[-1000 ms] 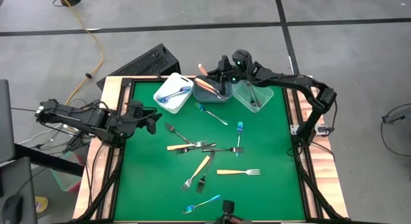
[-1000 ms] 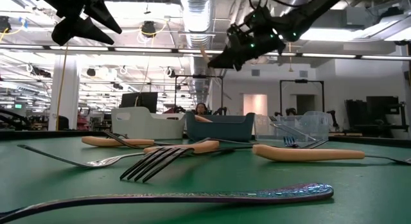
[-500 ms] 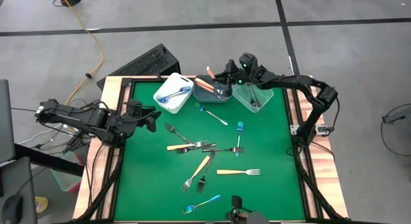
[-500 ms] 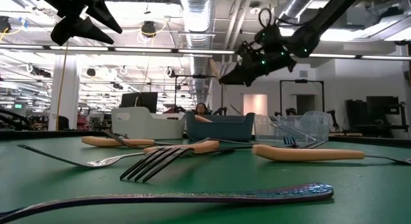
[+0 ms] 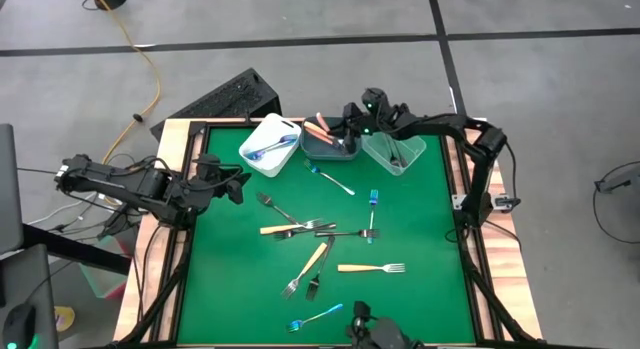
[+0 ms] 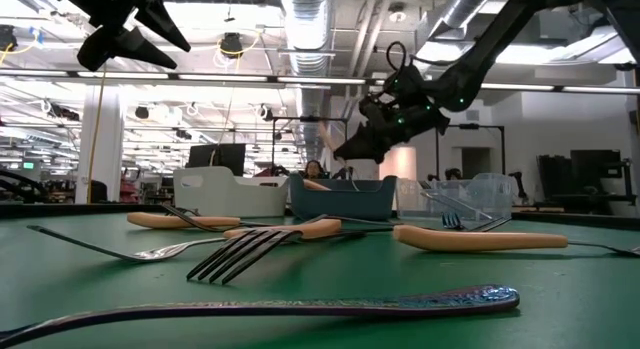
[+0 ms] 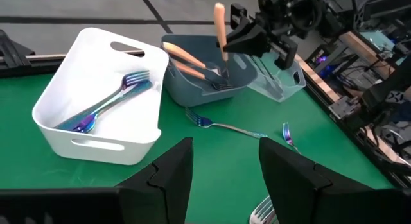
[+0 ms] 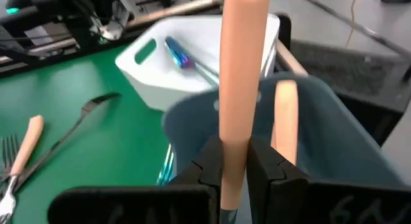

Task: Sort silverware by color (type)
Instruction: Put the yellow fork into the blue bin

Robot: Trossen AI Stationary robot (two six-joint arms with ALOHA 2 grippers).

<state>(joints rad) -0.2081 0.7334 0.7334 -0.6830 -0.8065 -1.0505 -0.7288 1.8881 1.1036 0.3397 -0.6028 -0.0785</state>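
My right gripper [image 5: 347, 124] hangs over the grey-blue bin [image 5: 330, 147] at the table's far side, shut on an orange-handled fork [image 7: 219, 31]. The bin holds more orange-handled pieces [image 7: 186, 60]. The white bin [image 5: 270, 144] holds blue forks [image 7: 109, 102]. The clear bin [image 5: 392, 151] holds dark utensils. Several forks lie loose on the green mat: blue ones [image 5: 330, 176], orange ones [image 5: 368, 268] and dark ones [image 5: 272, 204]. My left gripper [image 7: 221, 179] is open and empty above the mat's left edge [image 5: 232, 187]. My right gripper pinches the lower part of the fork's orange handle [image 8: 232, 144] between its two fingers [image 8: 209, 166]. The fingers come roughly level from the table's right side and lie across the handle. The fork stands upright, handle end up and metal head [image 7: 222, 83] down inside the grey-blue bin.
The three bins stand in a row along the mat's far edge. The loose forks crowd the mat's middle [image 5: 310, 234]; one blue fork [image 5: 312, 317] lies near the front edge. A wooden frame [image 5: 175, 239] borders the mat. A black box [image 5: 225, 97] sits beyond the far left corner.
My right gripper has come down toward the grey-blue bin with the orange-handled fork, which stays held; its head is now down inside the bin. My left arm has kept still.
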